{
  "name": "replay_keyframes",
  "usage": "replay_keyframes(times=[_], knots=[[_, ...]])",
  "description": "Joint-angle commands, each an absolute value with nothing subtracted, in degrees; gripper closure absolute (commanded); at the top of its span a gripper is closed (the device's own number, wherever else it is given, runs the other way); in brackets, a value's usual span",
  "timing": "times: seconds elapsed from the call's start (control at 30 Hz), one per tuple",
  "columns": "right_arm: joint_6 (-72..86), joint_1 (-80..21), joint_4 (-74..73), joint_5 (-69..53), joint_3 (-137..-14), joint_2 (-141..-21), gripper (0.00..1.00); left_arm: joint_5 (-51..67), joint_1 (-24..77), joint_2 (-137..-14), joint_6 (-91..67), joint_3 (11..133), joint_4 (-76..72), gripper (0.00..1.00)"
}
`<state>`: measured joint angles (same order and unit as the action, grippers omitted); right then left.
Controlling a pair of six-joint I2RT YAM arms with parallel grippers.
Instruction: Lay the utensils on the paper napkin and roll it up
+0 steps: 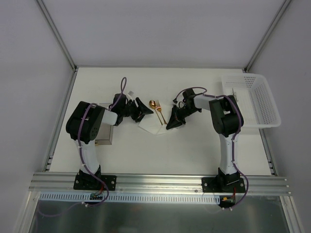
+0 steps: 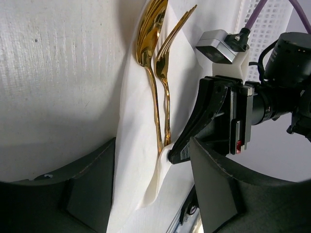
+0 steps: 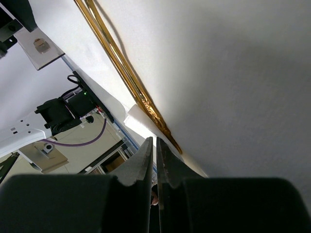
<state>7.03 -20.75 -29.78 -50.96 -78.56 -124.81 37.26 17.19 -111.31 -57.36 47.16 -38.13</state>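
Note:
The gold fork and spoon (image 1: 156, 109) lie side by side on the white paper napkin (image 1: 149, 126) at mid-table. In the left wrist view the utensils (image 2: 158, 73) run up the napkin (image 2: 133, 145), and a raised napkin edge covers their handle ends. My left gripper (image 1: 141, 109) is open, its fingers straddling the napkin's near part (image 2: 151, 155). My right gripper (image 1: 171, 125) is shut, its tip (image 3: 154, 141) on the lifted napkin fold (image 3: 138, 121) by the utensil handles (image 3: 121, 68). It also shows in the left wrist view (image 2: 177, 150).
A white perforated basket (image 1: 257, 99) stands at the table's right edge. A grey metal box (image 1: 104, 136) lies under the left arm. A small white camera mount is part of the left gripper.

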Motion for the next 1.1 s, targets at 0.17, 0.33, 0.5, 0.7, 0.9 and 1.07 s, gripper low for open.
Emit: replay_keyframes(times=[0.17,0.33,0.5,0.7,0.9,1.07], knots=[[6.7,-20.1,-30.6,-46.8,-78.7,-126.0,0.90,41.4,17.1,-106.5,-51.1,44.0,-32.5,0.48],[6.9,-20.0,-30.6,-46.8,-78.8,-125.9,0.90,41.1,17.1,-101.3,-49.8,38.9,-29.6,0.49],[6.9,-20.3,-30.7,-46.5,-78.7,-125.9,0.90,40.6,17.1,-98.2,-48.8,38.1,-26.9,0.50],[6.9,-20.7,-30.6,-46.2,-78.9,-126.0,0.90,41.0,17.2,-99.1,-49.0,40.8,-26.6,0.66],[7.5,-20.7,-30.8,-45.0,-79.0,-126.2,0.91,43.7,18.2,-100.9,-50.1,45.9,-27.2,0.87],[7.0,-20.8,-31.8,-43.9,-79.6,-126.4,0.91,45.2,20.6,-102.5,-51.2,49.2,-28.1,0.93]])
